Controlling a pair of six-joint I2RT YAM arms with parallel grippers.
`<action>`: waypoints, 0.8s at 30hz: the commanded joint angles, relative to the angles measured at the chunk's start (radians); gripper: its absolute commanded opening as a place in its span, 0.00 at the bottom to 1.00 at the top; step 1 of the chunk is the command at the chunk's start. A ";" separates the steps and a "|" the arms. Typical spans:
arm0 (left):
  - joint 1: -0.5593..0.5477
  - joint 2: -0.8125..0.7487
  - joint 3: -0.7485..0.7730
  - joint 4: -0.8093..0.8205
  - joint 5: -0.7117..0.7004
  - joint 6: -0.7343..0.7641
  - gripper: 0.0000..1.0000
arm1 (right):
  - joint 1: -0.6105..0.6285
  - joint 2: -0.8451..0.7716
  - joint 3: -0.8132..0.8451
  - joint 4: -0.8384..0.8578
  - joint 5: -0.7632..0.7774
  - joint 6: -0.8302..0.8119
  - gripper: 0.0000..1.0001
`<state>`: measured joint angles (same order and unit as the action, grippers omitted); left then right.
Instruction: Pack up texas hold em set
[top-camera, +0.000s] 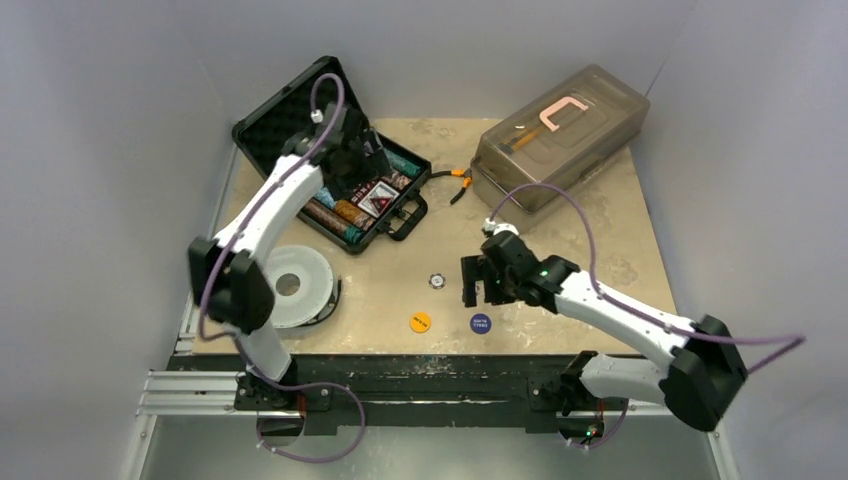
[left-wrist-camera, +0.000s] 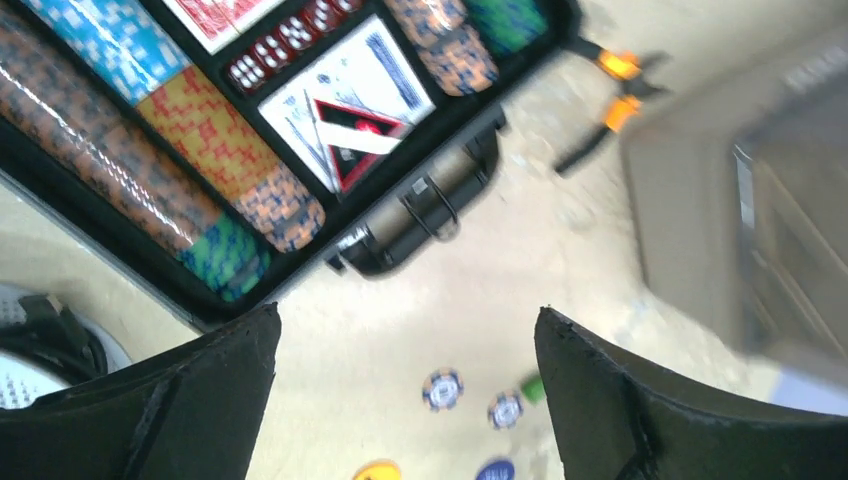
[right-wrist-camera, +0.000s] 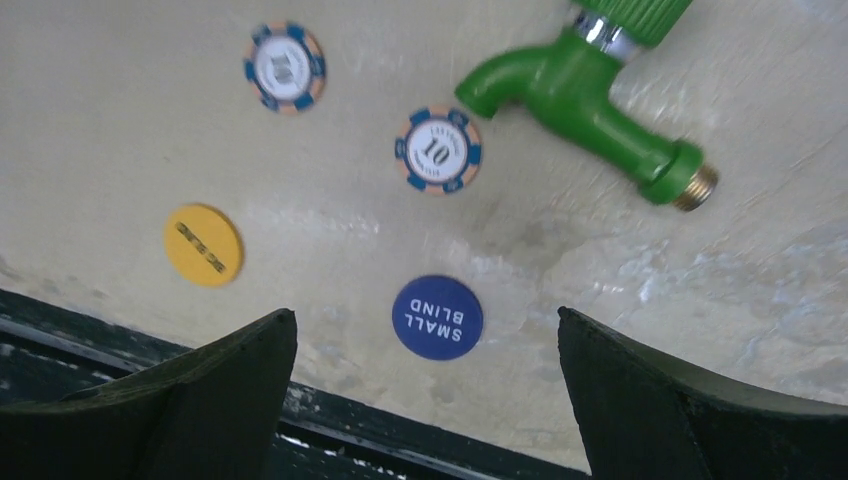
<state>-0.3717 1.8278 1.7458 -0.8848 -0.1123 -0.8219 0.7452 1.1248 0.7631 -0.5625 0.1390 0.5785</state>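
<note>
Black case (top-camera: 330, 175) at far left of table (top-camera: 380, 290), lid up, handle toward centre. Inside: rows of coloured chips (left-wrist-camera: 215, 150), red dice (left-wrist-camera: 285, 45), dark triangle marker (left-wrist-camera: 355, 135) on a white card. Over case, L gripper (left-wrist-camera: 408, 330): fingers spread wide, nothing btwn them. R gripper (right-wrist-camera: 425, 330) low over front-centre, fingers likewise wide apart, empty. Below it, loose on tabletop: 2 chips marked 10 (right-wrist-camera: 437, 150), yellow button (right-wrist-camera: 203, 244), blue SMALL BLIND button (right-wrist-camera: 437, 317), green faucet (right-wrist-camera: 590, 95) near 1 chip. All well apart from case. Grey box (top-camera: 560, 135) at far right; orange-handled pliers (top-camera: 455, 182) btwn box & case; white spool (top-camera: 290, 285) by L arm.
</note>
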 joint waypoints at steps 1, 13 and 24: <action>-0.013 -0.287 -0.289 0.226 0.277 0.100 0.97 | 0.076 0.126 -0.008 -0.072 0.006 0.081 0.96; -0.249 -0.643 -0.848 0.345 0.443 0.129 0.96 | 0.231 0.183 -0.014 -0.028 0.089 0.201 0.90; -0.311 -0.678 -0.966 0.468 0.450 0.068 0.95 | 0.229 0.205 -0.049 -0.027 0.136 0.272 0.70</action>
<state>-0.6823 1.1660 0.7582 -0.4812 0.3408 -0.7486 0.9787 1.3220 0.7296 -0.5896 0.2024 0.7845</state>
